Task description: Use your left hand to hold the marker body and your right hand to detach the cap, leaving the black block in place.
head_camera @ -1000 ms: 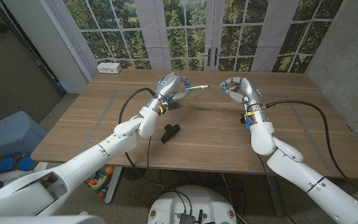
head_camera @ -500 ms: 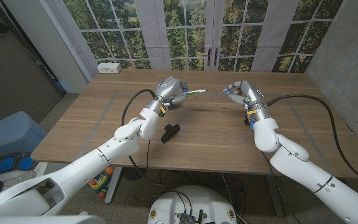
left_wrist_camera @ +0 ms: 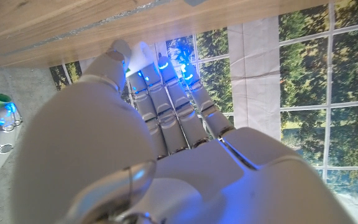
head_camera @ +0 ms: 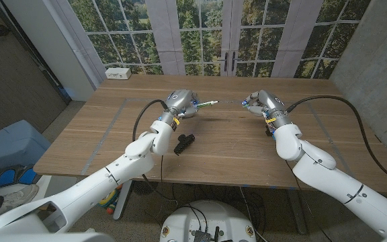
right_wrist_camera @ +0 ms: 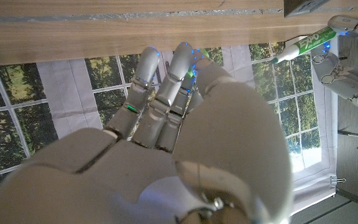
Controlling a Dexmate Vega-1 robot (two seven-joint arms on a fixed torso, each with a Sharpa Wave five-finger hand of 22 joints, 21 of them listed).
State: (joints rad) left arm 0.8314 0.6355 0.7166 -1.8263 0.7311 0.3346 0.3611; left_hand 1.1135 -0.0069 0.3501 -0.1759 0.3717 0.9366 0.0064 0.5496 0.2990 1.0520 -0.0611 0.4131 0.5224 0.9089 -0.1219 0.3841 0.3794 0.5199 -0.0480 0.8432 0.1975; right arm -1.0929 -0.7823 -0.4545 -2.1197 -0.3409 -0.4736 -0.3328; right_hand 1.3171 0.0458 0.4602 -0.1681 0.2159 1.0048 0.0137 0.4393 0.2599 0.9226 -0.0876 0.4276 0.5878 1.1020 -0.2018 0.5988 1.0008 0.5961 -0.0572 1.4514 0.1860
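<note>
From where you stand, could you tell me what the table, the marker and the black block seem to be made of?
Table: wood, matte, with visible grain and plank seams. Marker: probably plastic, smooth white barrel with green print. Black block: dark and matte, perhaps plastic; too small to be sure.

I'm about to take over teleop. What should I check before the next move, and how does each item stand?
1. Left hand holds marker: ok; its bare tip points toward the right hand.
2. Cap off the marker: ok; the tip shows uncapped in the right wrist view.
3. Cap held by right hand: cannot tell from the head view; something green sits at its fingers in the left wrist view.
4. Black block untouched on the table: ok.
5. Hands apart: ok.
</note>
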